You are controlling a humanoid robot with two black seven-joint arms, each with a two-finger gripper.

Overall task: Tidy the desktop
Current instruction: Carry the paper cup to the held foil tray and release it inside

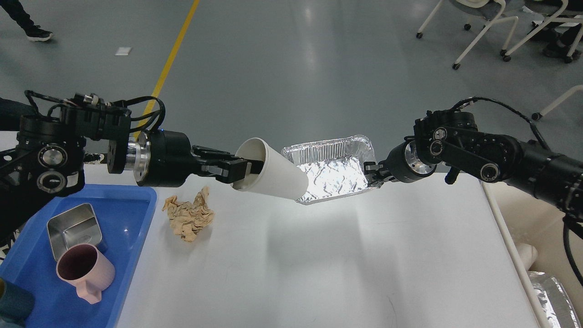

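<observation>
The white desktop (346, 255) fills the lower middle of the head view. My left gripper (239, 171) is shut on the rim of a white paper cup (273, 175) and holds it high above the desktop, tilted on its side with its base pointing right. My right gripper (372, 174) is shut on the right rim of a silver foil tray (332, 171), held in the air above the desktop's far edge. The cup's base overlaps the foil tray's left end in this view. A crumpled brown paper ball (189, 215) lies on the desktop at the left.
A blue plastic tray (132, 205) at the left holds a steel box (74, 228) and a pink mug (84, 272). A cream bin (537, 228) stands off the right edge, with another foil piece (553, 298) low in it. Chairs (483, 27) stand on the floor beyond.
</observation>
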